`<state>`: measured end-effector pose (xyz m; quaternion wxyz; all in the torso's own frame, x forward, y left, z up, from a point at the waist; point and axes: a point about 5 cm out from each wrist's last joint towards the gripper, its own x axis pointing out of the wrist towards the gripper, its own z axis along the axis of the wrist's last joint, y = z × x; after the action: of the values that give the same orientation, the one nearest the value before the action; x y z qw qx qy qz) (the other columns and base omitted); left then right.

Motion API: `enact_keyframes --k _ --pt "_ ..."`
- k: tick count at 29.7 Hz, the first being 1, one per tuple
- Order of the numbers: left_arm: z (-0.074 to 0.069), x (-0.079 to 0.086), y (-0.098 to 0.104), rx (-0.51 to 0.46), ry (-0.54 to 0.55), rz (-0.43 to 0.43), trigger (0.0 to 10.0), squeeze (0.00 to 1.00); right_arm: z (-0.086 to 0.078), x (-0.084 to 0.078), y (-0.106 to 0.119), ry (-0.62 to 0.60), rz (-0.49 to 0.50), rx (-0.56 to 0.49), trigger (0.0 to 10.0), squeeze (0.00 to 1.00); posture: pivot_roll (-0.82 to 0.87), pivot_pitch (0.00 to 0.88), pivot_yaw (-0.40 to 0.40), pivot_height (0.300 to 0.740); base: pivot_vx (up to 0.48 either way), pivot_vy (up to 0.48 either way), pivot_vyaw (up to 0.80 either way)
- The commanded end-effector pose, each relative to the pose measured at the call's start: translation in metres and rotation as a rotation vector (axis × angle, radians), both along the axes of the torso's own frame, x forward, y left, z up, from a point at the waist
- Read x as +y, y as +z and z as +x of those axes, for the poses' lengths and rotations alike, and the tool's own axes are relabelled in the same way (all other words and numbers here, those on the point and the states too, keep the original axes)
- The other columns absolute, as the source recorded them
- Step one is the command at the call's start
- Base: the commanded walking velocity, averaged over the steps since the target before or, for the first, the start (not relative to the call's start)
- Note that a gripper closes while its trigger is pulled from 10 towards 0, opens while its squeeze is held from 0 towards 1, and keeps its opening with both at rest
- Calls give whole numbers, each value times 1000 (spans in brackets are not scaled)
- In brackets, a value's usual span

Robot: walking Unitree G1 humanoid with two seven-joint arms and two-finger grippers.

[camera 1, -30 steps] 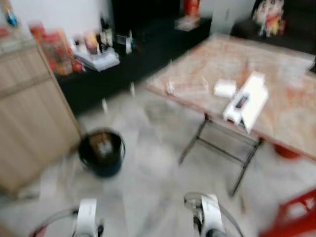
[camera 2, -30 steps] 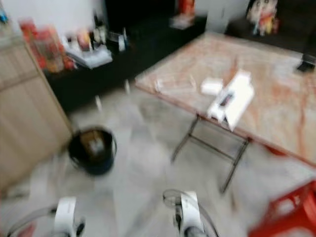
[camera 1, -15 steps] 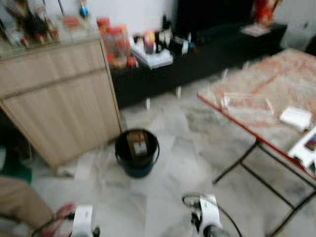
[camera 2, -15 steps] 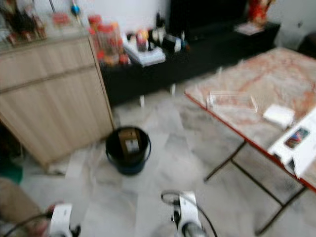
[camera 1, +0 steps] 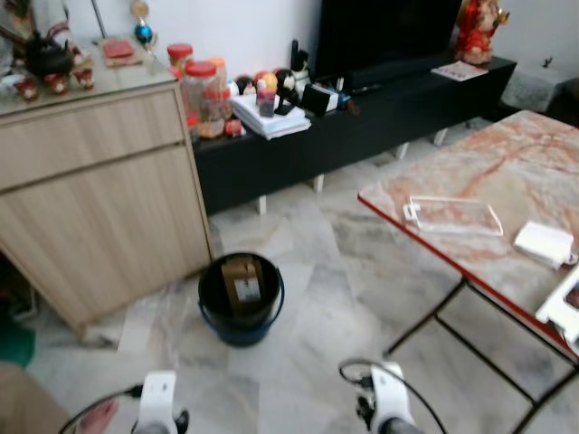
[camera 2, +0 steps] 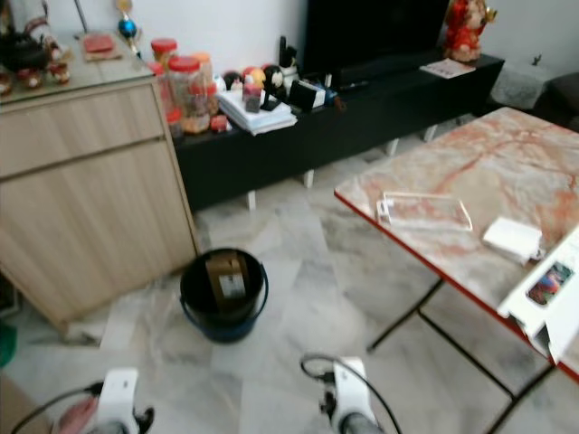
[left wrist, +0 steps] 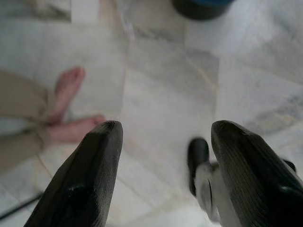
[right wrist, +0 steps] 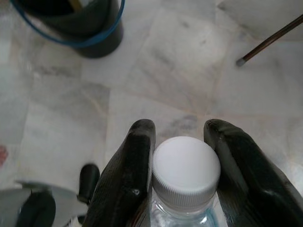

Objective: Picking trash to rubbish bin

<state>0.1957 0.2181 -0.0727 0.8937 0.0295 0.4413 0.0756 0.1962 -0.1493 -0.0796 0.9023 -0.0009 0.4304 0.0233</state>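
A dark round rubbish bin (camera 1: 241,299) with a blue rim stands on the marble floor in front of me, with a brown carton inside. In the right wrist view my right gripper (right wrist: 182,165) is shut on a clear plastic bottle (right wrist: 185,176) with a white cap, held low above the floor; the bin (right wrist: 75,23) lies ahead of it. My left gripper (left wrist: 163,175) is open with nothing between its fingers, hanging over the bare floor. Both wrists, the left arm (camera 1: 156,402) and the right arm (camera 1: 387,414), show at the bottom of the head views.
A wooden cabinet (camera 1: 99,190) stands left of the bin and a black TV bench (camera 1: 362,117) runs behind it. A marble folding table (camera 1: 488,208) with metal legs is on the right. A person's bare feet (left wrist: 71,111) rest on the floor at my left.
The camera has swung left: the bin now sits near the centre and the table has slid to the right edge. The picture has sharpened. Both arms have swung along with the camera.
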Motion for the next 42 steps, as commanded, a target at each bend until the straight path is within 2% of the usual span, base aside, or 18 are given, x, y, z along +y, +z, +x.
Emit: enact_keyframes --k 1,7,11,14,21,26,30,42 --pt "2 -7 0 -2 -18 -7 10000 0 -4 -13 -2 -40 -17 17 10000 0 30 0 -6 740 337 0 0" --pt "3 -6 0 -4 -15 -6 10000 0 -3 -11 -1 -21 -11 3 10000 0 29 0 -1 740 341 0 0" --pt "5 -4 2 -10 -8 -3 10000 0 -1 -11 0 -17 -16 -5 10000 0 29 0 -4 740 340 0 800" --pt "6 -2 2 -12 -1 -2 10000 0 -3 -13 -1 -54 -6 6 10000 0 26 0 -1 740 339 0 267" --pt "4 0 2 -12 13 -1 10000 0 -6 -17 -2 -46 -19 11 10000 0 29 0 -7 740 338 0 0" --pt "3 0 1 -10 21 -3 10000 0 -7 -18 -3 -31 -30 20 10000 0 30 0 -8 740 335 0 800" --pt "3 0 1 -10 25 -4 10000 0 -7 -17 -3 -57 -12 17 10000 0 30 0 -8 740 334 0 0" --pt "2 4 2 -13 41 0 10000 0 -2 -14 -1 -24 -18 8 10000 0 39 0 -11 740 334 0 0"
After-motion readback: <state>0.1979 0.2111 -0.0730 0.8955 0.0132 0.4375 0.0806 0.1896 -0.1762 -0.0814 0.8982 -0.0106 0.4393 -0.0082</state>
